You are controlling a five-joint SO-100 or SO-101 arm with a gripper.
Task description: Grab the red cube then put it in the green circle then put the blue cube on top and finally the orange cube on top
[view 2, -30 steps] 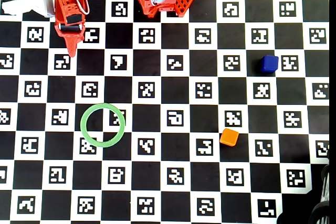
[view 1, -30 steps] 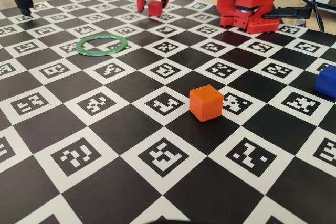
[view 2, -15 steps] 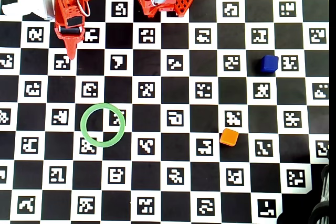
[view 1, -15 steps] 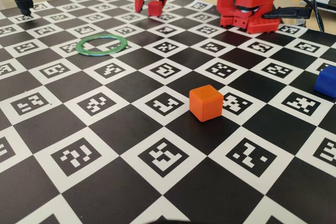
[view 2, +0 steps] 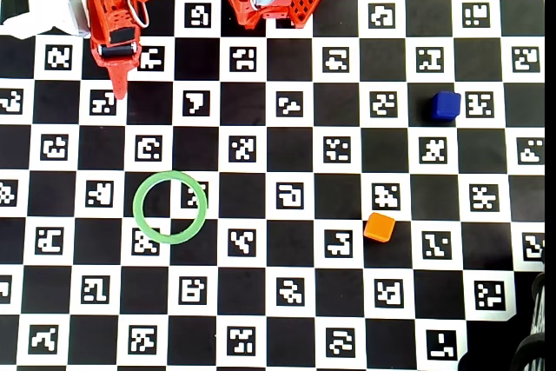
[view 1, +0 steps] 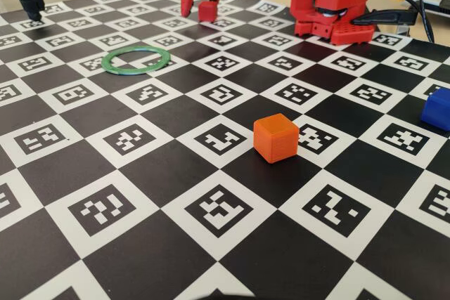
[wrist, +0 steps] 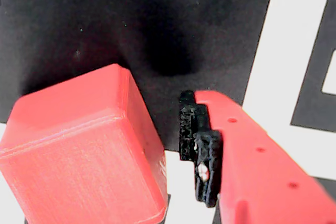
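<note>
Desk [view 1: 176, 244]: checkerboard of printed markers.

Green circle [view 2: 170, 207]: we find it empty, flat on the desk.

Hand [view 1: 197, 8]: beyond the green circle in the fixed view, fingers apart around the red cube [wrist: 84, 150], a narrow gap beside one fingertip [wrist: 202, 150].

Orange cube [view 2: 379, 227]: right of the green circle from overhead.

Blue cube [view 2: 445, 105]: farther right, well apart.
</note>
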